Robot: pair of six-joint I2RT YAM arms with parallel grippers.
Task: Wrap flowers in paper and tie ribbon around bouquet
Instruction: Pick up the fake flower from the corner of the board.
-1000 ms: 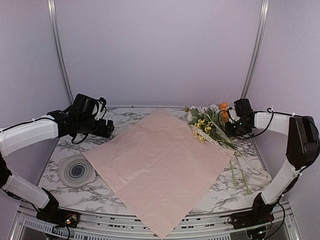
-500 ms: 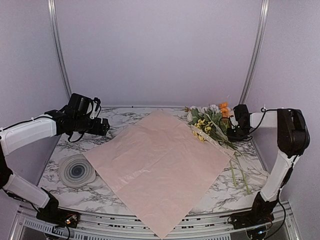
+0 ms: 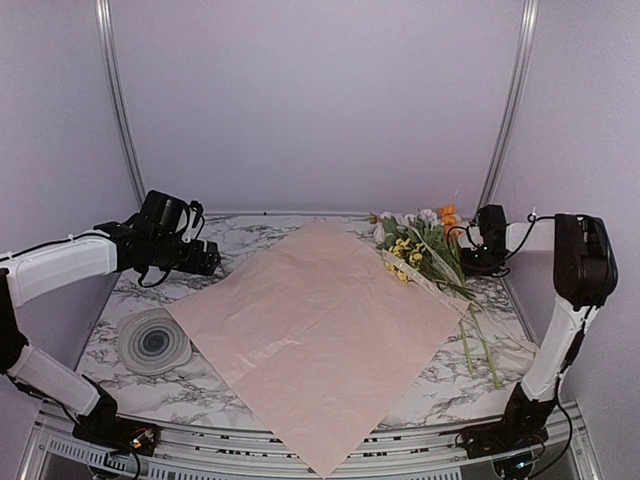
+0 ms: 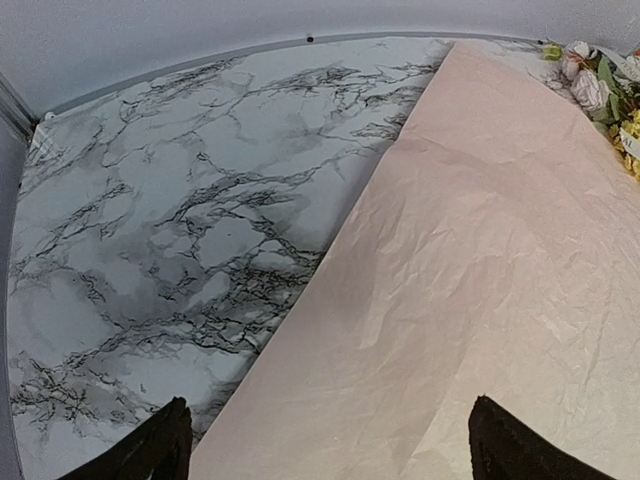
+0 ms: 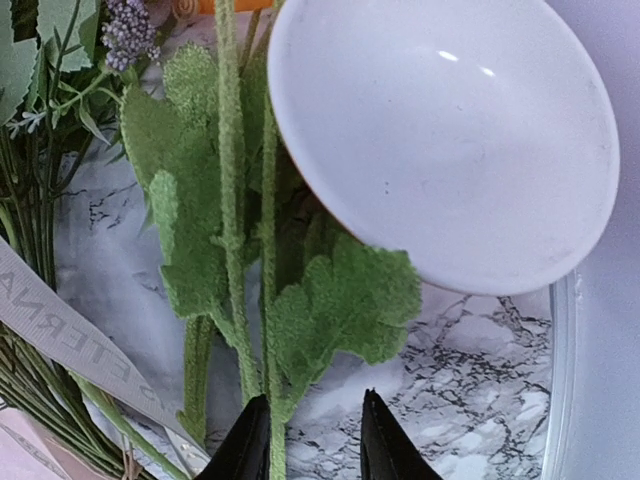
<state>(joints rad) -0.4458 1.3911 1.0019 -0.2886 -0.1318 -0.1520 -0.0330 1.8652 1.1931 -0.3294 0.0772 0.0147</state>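
Left gripper [image 4: 330, 455] hangs wide open over paper [image 4: 480, 250] spread for wrapping; right gripper [image 5: 312, 440], jaws narrowly apart, straddles the flowers [image 5: 200, 200] for pickup.

One paper [image 3: 320, 330], one flower bunch [image 3: 420, 245], one ribbon [image 5: 75, 345], one bowl [image 5: 450, 140], one disc [image 3: 153, 342].

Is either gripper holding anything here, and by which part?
Nothing is held. Left gripper open and empty; right gripper open around one flower stem, not clamped on it.
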